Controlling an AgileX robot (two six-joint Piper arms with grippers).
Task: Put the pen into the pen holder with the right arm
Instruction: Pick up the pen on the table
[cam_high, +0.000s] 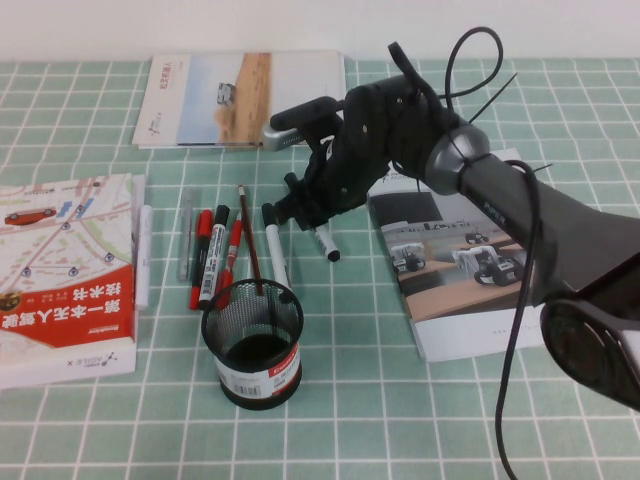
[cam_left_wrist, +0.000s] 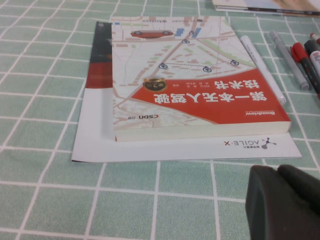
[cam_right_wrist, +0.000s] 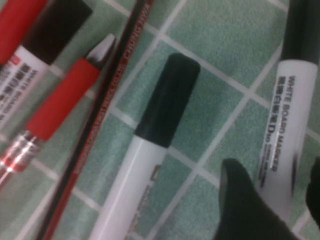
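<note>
The pen (cam_high: 326, 243), a white marker with black ends, lies slanted on the green mat under my right arm; its printed barrel shows in the right wrist view (cam_right_wrist: 292, 115). My right gripper (cam_high: 308, 215) is low over it, and in the right wrist view (cam_right_wrist: 287, 200) its jaws stand on either side of the barrel, shut on it at mat level. The black mesh pen holder (cam_high: 255, 335) stands upright nearer the front, with a thin brown pencil (cam_high: 252, 245) leaning in it. My left gripper (cam_left_wrist: 277, 172) is shut and empty above the mat beside a book.
A second white marker (cam_high: 275, 245) lies just left of the pen, then red pens (cam_high: 200, 255) and a grey pen (cam_high: 185, 235). A red-and-white book (cam_high: 65, 290) lies left, a closed magazine (cam_high: 460, 270) right and a booklet (cam_high: 240, 95) at the back.
</note>
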